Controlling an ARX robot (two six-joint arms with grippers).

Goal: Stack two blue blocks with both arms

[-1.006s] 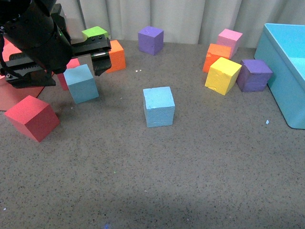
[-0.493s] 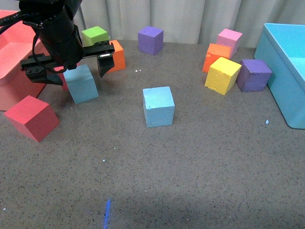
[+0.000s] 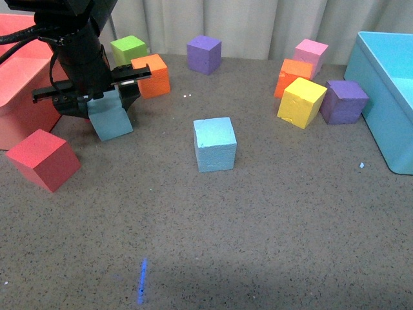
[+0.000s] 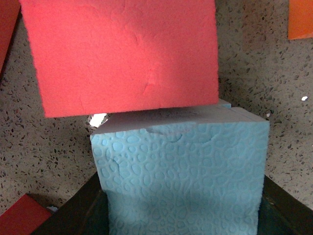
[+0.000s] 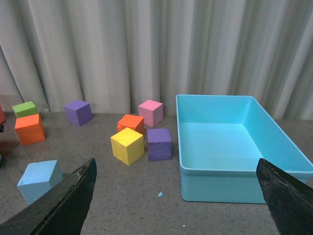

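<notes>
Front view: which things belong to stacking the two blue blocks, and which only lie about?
Job: left blue block; middle blue block; left gripper, around the left blue block.

Lying about: red block; green block; left orange block; right orange block; far purple block; right purple block; pink block; yellow block; turquoise bin.

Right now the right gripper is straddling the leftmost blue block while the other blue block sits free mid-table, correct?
No, it is the left gripper, not the right, straddling the leftmost blue block; the left wrist view shows that block between its jaws. The other blue block does sit free mid-table.
</notes>
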